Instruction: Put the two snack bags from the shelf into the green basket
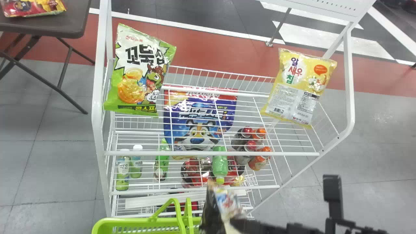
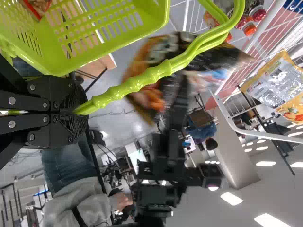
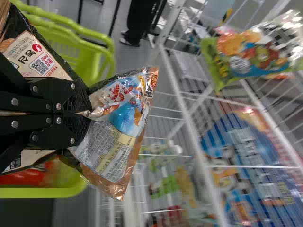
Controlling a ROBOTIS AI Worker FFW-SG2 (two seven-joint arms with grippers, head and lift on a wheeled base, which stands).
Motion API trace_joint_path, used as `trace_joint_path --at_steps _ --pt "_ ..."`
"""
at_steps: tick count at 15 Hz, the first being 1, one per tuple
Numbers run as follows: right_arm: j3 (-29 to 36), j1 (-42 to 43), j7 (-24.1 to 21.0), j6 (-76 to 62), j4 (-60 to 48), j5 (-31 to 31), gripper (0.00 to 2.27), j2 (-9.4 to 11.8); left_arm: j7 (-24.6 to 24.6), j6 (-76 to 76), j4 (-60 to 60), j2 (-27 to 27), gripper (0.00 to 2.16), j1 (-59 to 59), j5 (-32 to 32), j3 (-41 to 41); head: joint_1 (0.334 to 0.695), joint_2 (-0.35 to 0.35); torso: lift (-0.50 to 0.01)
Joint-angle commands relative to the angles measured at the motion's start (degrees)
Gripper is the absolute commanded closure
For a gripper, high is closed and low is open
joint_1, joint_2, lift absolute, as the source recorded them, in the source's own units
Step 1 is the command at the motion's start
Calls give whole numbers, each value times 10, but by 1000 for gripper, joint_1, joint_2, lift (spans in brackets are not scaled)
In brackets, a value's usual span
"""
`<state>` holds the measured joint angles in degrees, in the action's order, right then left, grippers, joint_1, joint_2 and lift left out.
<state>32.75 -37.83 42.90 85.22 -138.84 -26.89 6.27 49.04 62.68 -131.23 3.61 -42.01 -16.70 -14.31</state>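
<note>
**Right gripper (image 3: 85,113) is pinching a dark snack bag (image 3: 116,127) beside the green basket (image 1: 130,221)**

The right gripper's 2 fingers are pressing together on the bag, gathering its film into creases, with packaging spreading out on both sides of them. The bag is hanging clear of the shelf (image 1: 211,153), just by the basket's handles (image 1: 178,211). The left gripper (image 2: 78,111) is clamping those handles, and a red pack (image 2: 38,5) is lying inside the basket.

The bag is probably weighing very little. Its glossy film is looking slick and soft, and whatever crisp pieces it is containing are likely being easily crushed. The present grip, well in from the outer edges, is seeming sound: the gathered folds are giving the fingers something to bite on, while a smooth, puffed panel would be risking a slide. Squeezing harder would be threatening the contents or a seam. Both loose ends are sticking out, so they could be catching on the handles or rim; an unhurried lowering between them would be suiting this floppy shape best.
</note>
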Motion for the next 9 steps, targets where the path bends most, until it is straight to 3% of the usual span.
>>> trace_joint_path --at_steps 1,5,9 --pt "-36 -15 6 30 24 27 2246 1 1 -3 0 0 2142 0 0 0 695 -350 -2" --pt "-124 -21 6 9 69 59 2246 9 1 -3 -1 1 2142 0 0 -3 695 -350 -2" --pt "-200 2 -5 -134 139 98 2226 18 2 -3 -6 4 2142 -10 3 -8 695 -350 -2"
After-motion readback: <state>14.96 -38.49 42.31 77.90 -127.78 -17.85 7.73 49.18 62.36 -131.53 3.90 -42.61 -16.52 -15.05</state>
